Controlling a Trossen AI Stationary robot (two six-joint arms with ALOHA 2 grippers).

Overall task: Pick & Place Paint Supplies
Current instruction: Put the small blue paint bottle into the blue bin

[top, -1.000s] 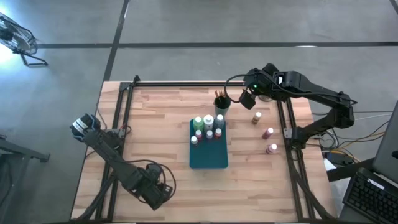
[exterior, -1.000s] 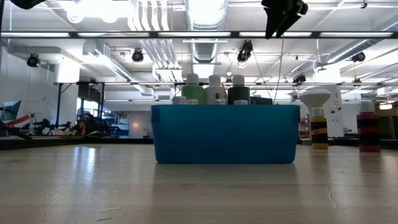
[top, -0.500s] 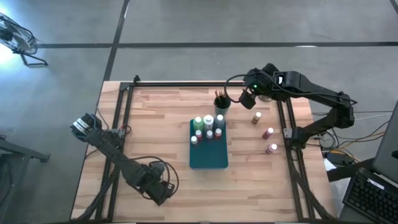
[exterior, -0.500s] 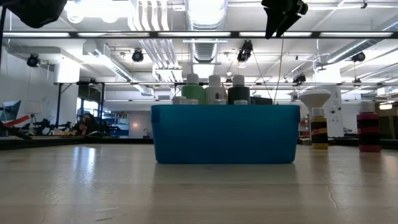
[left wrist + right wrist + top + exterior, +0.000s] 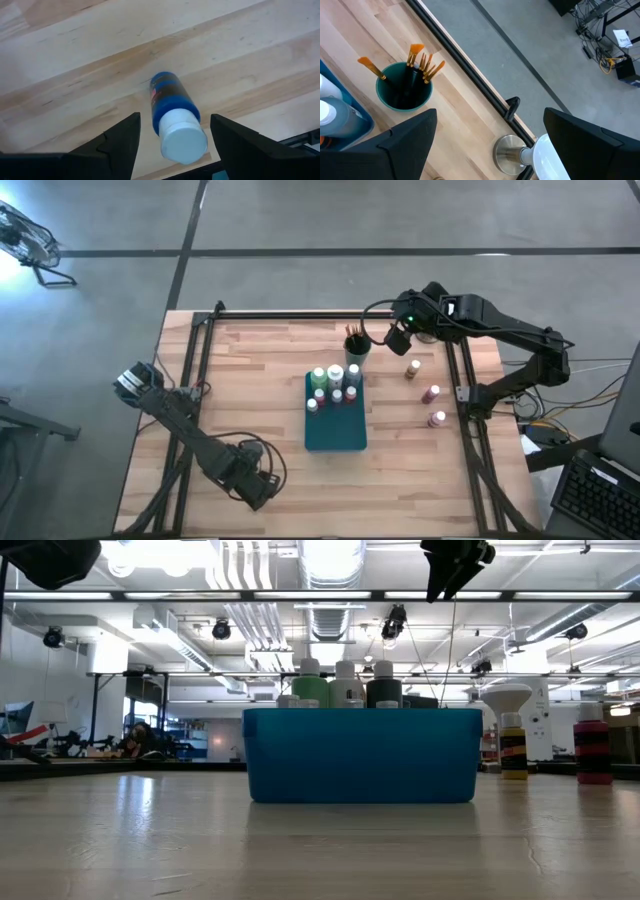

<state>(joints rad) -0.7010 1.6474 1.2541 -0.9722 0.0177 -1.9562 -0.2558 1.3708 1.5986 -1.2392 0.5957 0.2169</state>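
wooden slatted table with black frame rails. teal tray at centre of table, seen side-on as a blue bin in low view. holds white-capped paint bottles bunched in its 12 o'clock half, light-green bottle tallest among them. teal cup just off tray's 12 o'clock edge, packed with orange-tipped brushes. three loose small bottles standing at 3 o'clock of tray, in a line near right rail, apart from each other. white-domed object on metal stand near far right corner.

left gripper low at 7 o'clock of tray, well apart from it; fingers spread, a blue bottle with white cap standing on the wood between them, not clearly touched by either finger. right gripper raised at 1 o'clock of tray, just beside cup, fingers spread wide, nothing between.
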